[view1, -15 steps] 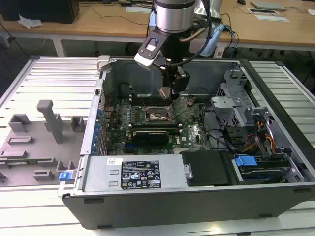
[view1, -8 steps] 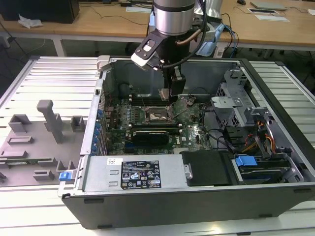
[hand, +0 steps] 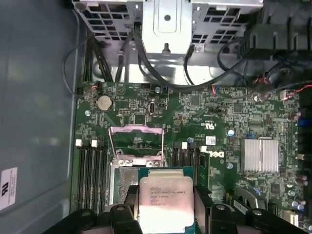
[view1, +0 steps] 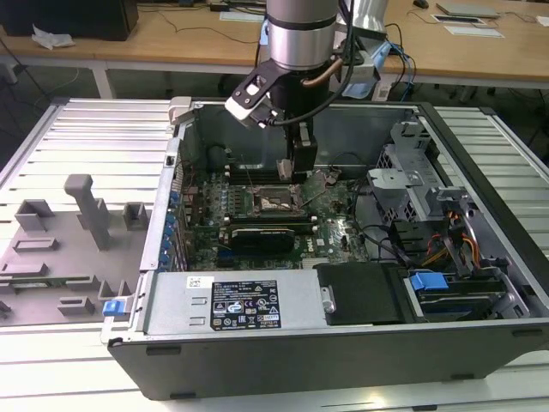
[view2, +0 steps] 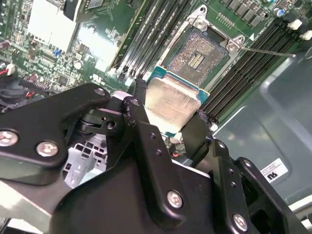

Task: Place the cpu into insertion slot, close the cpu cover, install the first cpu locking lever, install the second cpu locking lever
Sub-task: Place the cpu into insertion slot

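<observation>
Black claw [view1: 296,174] hangs inside the open computer case [view1: 300,360]. Its tips are just above the insertion slot [view1: 276,202] on the green motherboard [view1: 341,230].

Second wrist view: jaws are clamped on opposite edges of the cpu [view2: 170,100], silvery top up, one finger [view2: 141,124] on each side. The insertion slot [view2: 197,56] lies just beyond the claw [view2: 169,116], uncovered, contacts exposed. A thin locking lever [view2: 265,51] sticks out from the slot's corner.

First wrist view: the cpu [hand: 165,200] is gripped in the claw [hand: 168,217] and overlaps one edge of the slot [hand: 124,179]. The cpu cover [hand: 136,141] stands swung open past the slot, on the side away from the claw.
</observation>
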Available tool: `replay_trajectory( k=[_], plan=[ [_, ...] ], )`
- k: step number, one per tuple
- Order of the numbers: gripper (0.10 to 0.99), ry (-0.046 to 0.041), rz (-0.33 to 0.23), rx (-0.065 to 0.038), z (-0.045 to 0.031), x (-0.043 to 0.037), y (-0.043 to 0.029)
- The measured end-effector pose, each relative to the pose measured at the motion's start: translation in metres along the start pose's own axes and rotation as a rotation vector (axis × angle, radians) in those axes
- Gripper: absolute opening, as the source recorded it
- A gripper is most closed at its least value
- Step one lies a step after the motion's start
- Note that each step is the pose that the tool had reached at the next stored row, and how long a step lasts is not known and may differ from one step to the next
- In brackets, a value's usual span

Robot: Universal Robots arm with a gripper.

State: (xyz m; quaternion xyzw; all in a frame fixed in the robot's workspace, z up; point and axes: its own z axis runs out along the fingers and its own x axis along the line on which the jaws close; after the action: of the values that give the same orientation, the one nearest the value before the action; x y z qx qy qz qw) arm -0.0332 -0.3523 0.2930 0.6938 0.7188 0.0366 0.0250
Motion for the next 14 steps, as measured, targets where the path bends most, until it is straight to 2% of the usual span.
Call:
replay_trajectory(
  k=[9, 14],
  plan=[
    [0.541, 0.0023, -0.033, -0.015, 0.0161, 0.0033, -0.0088],
    [0.541, 0.0028, -0.043, -0.024, 0.0257, 0.0039, -0.0162]
  ],
)
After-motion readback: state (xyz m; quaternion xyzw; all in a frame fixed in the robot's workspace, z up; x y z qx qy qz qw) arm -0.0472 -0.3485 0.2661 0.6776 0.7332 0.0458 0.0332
